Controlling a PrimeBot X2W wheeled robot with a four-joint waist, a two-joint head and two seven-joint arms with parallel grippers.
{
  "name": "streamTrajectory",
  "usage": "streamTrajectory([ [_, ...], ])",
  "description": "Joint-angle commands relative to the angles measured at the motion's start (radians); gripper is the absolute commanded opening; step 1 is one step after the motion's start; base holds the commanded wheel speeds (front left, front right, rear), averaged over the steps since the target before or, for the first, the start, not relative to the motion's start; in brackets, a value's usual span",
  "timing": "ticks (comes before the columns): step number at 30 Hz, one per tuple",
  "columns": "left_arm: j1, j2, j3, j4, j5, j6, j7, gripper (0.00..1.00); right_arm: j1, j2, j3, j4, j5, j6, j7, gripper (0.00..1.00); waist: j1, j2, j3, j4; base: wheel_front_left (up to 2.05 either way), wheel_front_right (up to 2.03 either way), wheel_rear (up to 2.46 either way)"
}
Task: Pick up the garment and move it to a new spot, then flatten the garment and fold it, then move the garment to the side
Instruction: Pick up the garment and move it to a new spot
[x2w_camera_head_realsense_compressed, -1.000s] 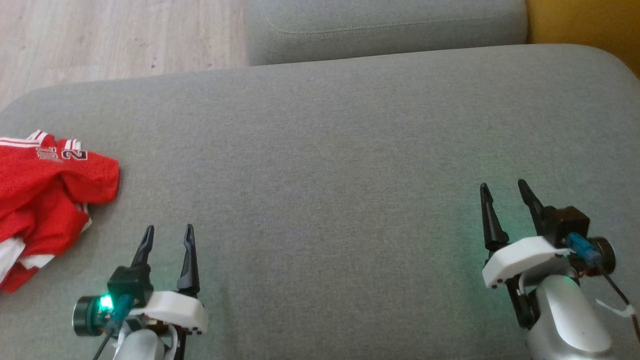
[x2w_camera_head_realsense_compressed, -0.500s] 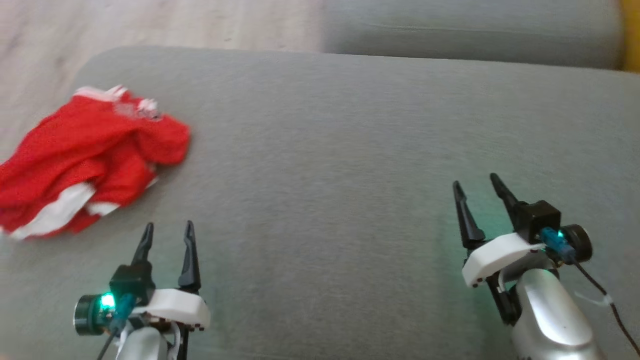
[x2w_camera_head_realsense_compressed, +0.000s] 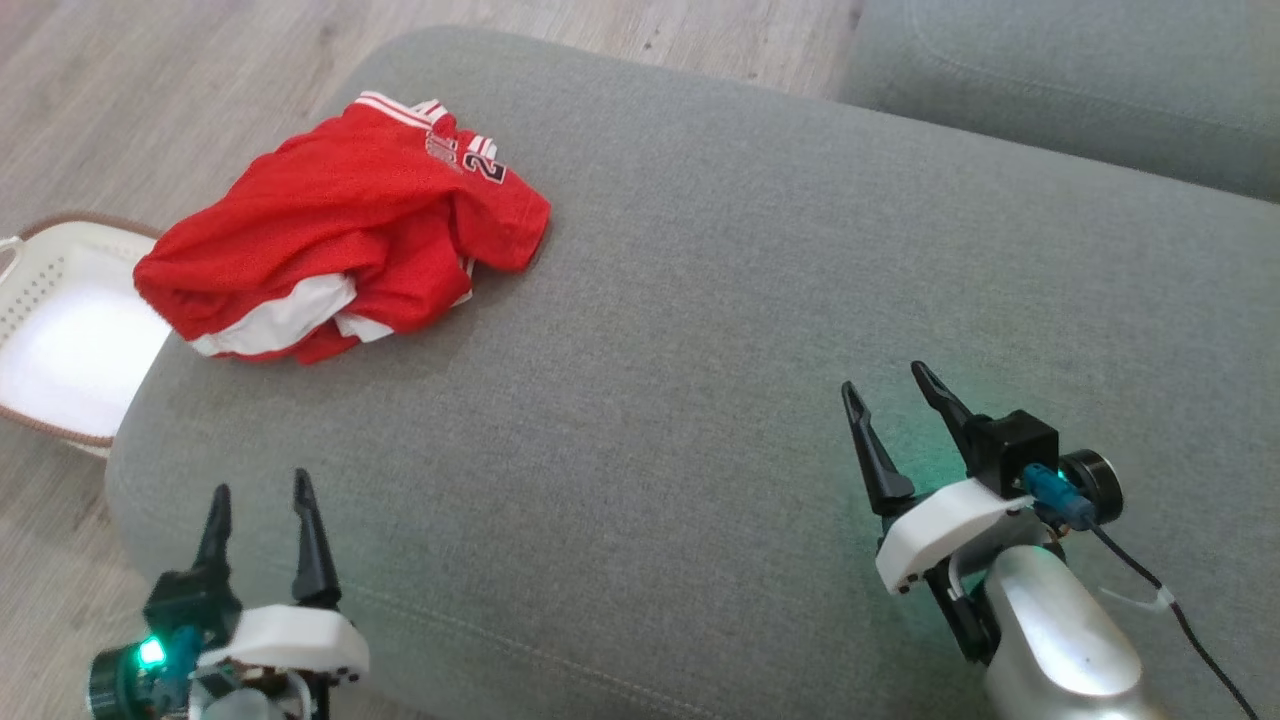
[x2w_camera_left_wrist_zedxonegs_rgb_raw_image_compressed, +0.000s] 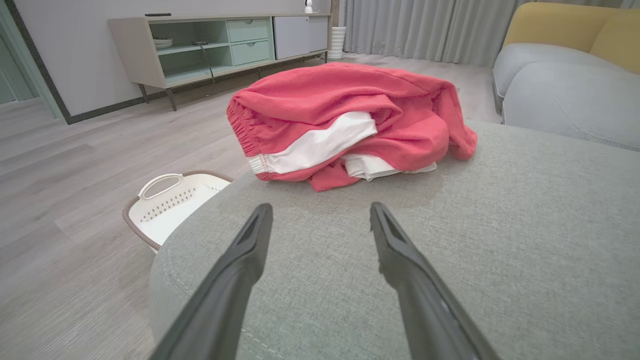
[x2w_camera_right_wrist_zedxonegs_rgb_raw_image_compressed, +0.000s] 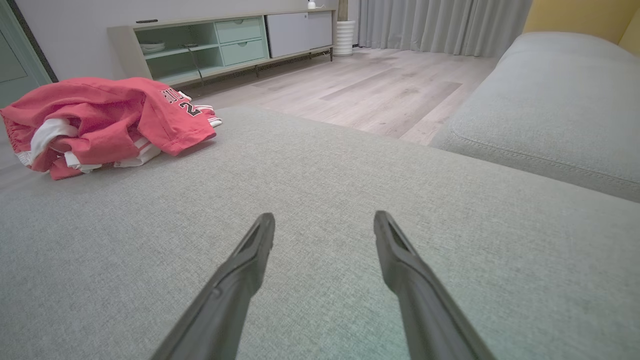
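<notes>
On grey cushion (x2w_camera_head_realsense_compressed: 700, 300): crumpled garment (x2w_camera_head_realsense_compressed: 330, 235); basket (x2w_camera_head_realsense_compressed: 60, 350) on wood floor (x2w_camera_head_realsense_compressed: 150, 80).

The garment (x2w_camera_head_realsense_compressed: 340, 240) lies crumpled. Its folds hide most of the printed lettering, with only a digit 2 legible. Left of the garment, the white basket (x2w_camera_head_realsense_compressed: 50, 290) is cut off by the head view's edge and partly hidden behind the sofa cushion (x2w_camera_head_realsense_compressed: 700, 350). Beyond the garment, items on the sideboard (x2w_camera_left_wrist_zedxonegs_rgb_raw_image_compressed: 250, 42) shelves are too small to identify.

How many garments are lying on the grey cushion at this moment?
1: the crumpled red garment, at the far left corner of the grey cushion, near the white basket. More could hide inside the heap.
</notes>
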Motion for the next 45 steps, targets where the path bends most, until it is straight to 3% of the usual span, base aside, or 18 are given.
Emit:
streamTrajectory([
  [1, -0.031, 0.010, 0.038, -0.033, -0.007, -0.003, -0.010, 1.00, -0.045, 0.007, 0.023, -0.022, 0.009, 0.004, -0.014, 1.00, 0.0001, 0.0000, 0.007, 0.003, 0.00, 0.00, 0.00],
  [9, -0.115, 0.026, 0.102, -0.063, -0.010, -0.029, -0.010, 1.00, -0.068, -0.006, 0.065, -0.029, 0.016, 0.004, -0.014, 1.00, 0.0001, 0.0000, 0.076, -0.032, 0.00, 0.00, 0.00],
  [15, -0.284, 0.127, 0.078, -0.036, 0.023, -0.078, -0.010, 1.00, -0.101, -0.044, 0.105, -0.056, 0.026, 0.004, -0.014, 1.00, 0.0001, 0.0000, 0.172, -0.081, 0.00, 0.00, 0.00],
  [21, -0.463, 0.241, 0.038, 0.077, 0.057, -0.096, -0.010, 1.00, -0.123, -0.078, 0.123, -0.079, 0.043, 0.004, -0.014, 1.00, 0.0001, 0.0000, 0.250, -0.136, 0.00, 0.00, 0.00],
  [31, -0.644, 0.335, 0.046, 0.347, 0.057, -0.073, 0.072, 1.00, -0.145, -0.104, 0.125, -0.097, 0.062, 0.004, -0.014, 1.00, 0.0001, 0.0000, 0.336, -0.224, 0.00, 0.00, 0.00],
  [39, -0.666, 0.333, 0.087, 0.491, 0.006, -0.036, 0.171, 1.00, -0.149, -0.107, 0.115, -0.107, 0.067, 0.004, -0.014, 1.00, 0.0001, 0.0000, 0.356, -0.257, 0.00, 0.00, 0.00],
  [40, -0.668, 0.333, 0.090, 0.503, 0.002, -0.031, 0.175, 0.84, -0.149, -0.106, 0.115, -0.105, 0.068, 0.004, -0.014, 1.00, 0.0001, 0.0000, 0.356, -0.259, 0.00, 0.00, 0.00],
  [42, -0.672, 0.332, 0.087, 0.519, -0.002, -0.031, 0.179, 0.00, -0.149, -0.103, 0.112, -0.102, 0.070, 0.004, -0.014, 1.00, 0.0001, 0.0000, 0.351, -0.264, 0.00, 0.00, 0.00],
  [45, -0.686, 0.338, 0.079, 0.518, 0.000, -0.034, 0.147, 0.00, -0.144, -0.094, 0.105, -0.099, 0.074, 0.004, -0.014, 1.00, 0.0001, 0.0000, 0.334, -0.269, 0.00, 0.00, 0.00],
])
